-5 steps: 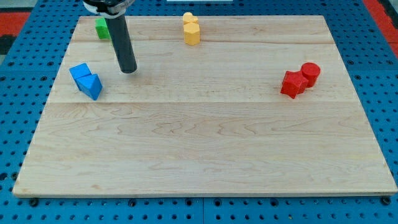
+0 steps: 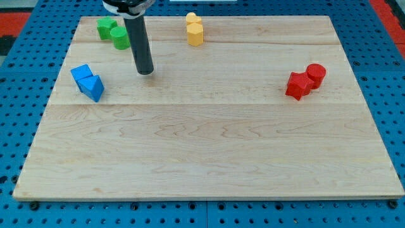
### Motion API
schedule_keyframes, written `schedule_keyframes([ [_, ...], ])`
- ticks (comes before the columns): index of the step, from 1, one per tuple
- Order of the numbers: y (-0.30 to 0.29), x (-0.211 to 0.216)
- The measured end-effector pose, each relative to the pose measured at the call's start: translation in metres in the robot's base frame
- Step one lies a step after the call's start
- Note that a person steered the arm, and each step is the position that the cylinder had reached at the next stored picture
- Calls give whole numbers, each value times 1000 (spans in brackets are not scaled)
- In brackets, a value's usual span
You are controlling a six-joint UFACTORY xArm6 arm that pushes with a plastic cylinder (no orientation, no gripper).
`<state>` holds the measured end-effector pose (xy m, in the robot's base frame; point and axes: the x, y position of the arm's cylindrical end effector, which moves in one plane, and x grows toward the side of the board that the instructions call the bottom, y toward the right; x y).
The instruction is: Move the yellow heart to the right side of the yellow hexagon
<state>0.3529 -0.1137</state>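
Yellow heart touches yellow hexagon at tabletop top; my tip well left, prob. lining up approach. No fingers on rig.

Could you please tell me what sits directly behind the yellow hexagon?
The yellow heart touches the yellow hexagon from behind, toward the view's top. Its lower front is hidden. My tip is far to the left.

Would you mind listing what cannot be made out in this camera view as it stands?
- Yellow blocks, camera view: two stand touching at the view's top; too small to tell heart from hexagon.
- Green blocks: the rod covers part of the right one; shapes unclear.
- Arm above the rod: cut off by the top edge.
- My tip shows, clear of all blocks.
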Motion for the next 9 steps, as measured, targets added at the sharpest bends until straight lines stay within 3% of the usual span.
schedule_keyframes([
  [5,1,-136],
  [6,41,-139],
  [9,71,-141],
])
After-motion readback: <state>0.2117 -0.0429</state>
